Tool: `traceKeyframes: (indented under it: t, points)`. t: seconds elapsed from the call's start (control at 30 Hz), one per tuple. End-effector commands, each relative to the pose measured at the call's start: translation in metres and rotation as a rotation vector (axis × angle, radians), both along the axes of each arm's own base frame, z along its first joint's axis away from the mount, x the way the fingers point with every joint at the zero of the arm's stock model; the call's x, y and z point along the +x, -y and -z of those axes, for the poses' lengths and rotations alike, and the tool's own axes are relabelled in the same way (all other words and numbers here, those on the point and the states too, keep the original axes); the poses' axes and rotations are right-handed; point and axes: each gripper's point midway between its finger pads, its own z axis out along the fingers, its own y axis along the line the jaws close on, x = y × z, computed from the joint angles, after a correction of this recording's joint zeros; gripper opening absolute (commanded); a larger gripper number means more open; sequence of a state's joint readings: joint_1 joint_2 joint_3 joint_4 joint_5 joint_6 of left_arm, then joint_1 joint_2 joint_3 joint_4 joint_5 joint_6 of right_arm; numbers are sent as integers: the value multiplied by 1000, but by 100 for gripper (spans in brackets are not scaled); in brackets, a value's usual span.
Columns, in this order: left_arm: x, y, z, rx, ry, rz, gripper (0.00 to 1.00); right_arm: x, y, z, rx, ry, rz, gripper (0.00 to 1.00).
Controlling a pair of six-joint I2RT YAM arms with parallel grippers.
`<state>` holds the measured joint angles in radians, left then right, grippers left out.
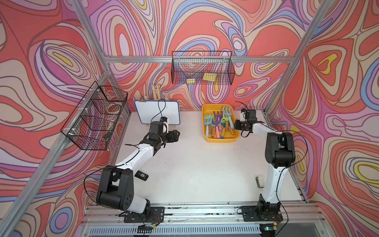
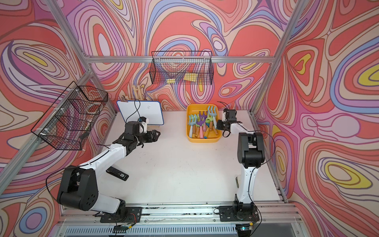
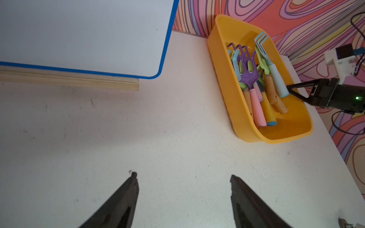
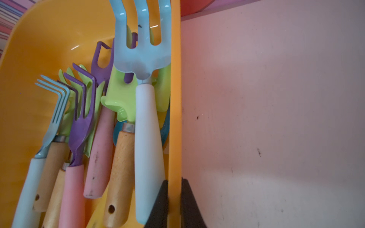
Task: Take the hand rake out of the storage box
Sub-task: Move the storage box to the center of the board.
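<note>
Rake (image 4: pixel 148 138) inside storage box (image 4: pixel 29 59), beside right gripper (image 4: pixel 174 184).

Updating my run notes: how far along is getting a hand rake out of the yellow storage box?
Done: nothing out; the rakes lie inside the storage box. In hand: the right end effector is shut on the box's side wall, beside the white-handled blue rake, not on any rake. The left end effector is open and empty above the table. Left: grasp a rake and lift it clear.
</note>
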<state>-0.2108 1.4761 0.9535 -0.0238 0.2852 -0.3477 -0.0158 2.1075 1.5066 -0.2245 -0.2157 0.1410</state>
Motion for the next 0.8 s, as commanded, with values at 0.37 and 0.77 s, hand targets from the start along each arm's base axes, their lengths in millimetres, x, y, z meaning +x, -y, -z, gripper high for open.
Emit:
traceKeyframes:
  t: [0.37, 0.77]
  points:
    - [-4, 1, -9, 4, 12, 17, 77, -25, -20, -7, 131, -58, -20, 2]
    - [-7, 2, -14, -10, 17, 22, 76, -62, -40, -9, 239, -68, -37, 0]
